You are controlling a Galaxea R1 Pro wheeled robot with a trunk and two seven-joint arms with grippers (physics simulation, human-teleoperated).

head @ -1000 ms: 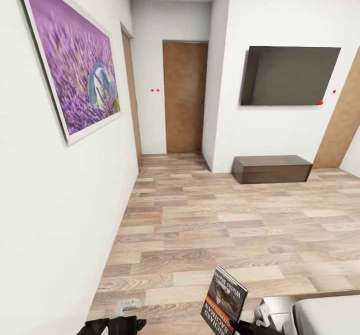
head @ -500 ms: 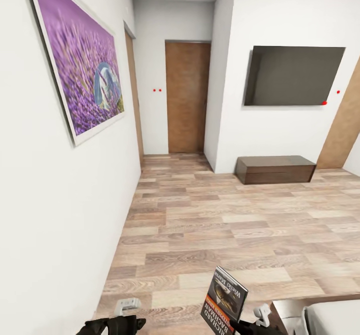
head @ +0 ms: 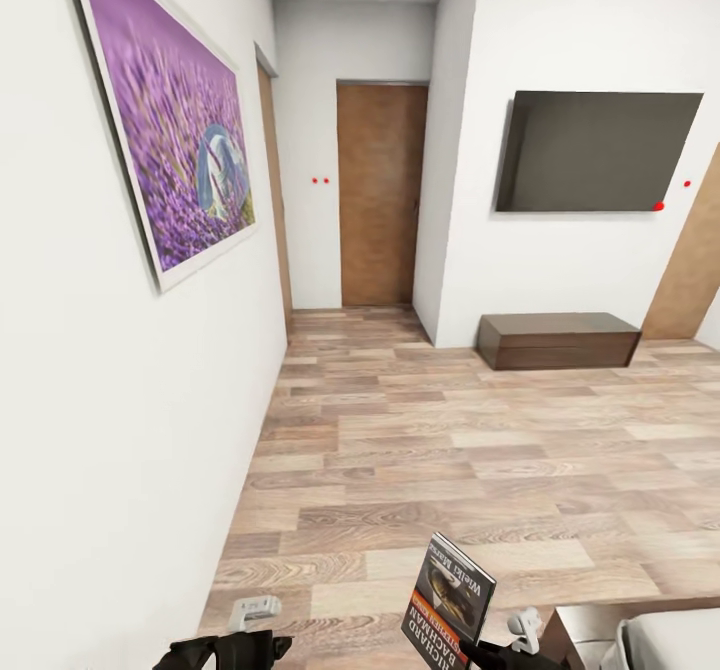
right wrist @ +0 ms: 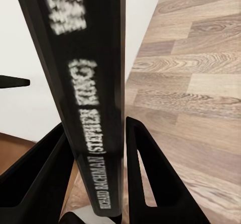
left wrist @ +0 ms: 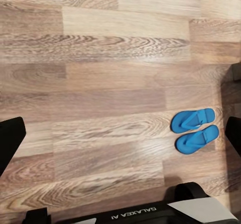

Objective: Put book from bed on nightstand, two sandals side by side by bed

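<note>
The book, dark with an orange-brown picture and white lettering, stands upright in my right gripper at the bottom of the head view. In the right wrist view the two black fingers press on both sides of the book's spine. The two blue sandals lie side by side on the wood floor below my left gripper, whose fingers are spread wide and hold nothing. A corner of the bed, pale mattress on a brown frame, shows at the lower right. The nightstand is out of view.
A white wall with a purple painting runs close along my left. Ahead are a brown door, a wall-mounted black TV and a low dark TV bench. Open plank floor lies between.
The whole head picture has shifted right, so the camera has moved; less of the bed corner shows. The book stays in the right gripper, and both arms keep their pose.
</note>
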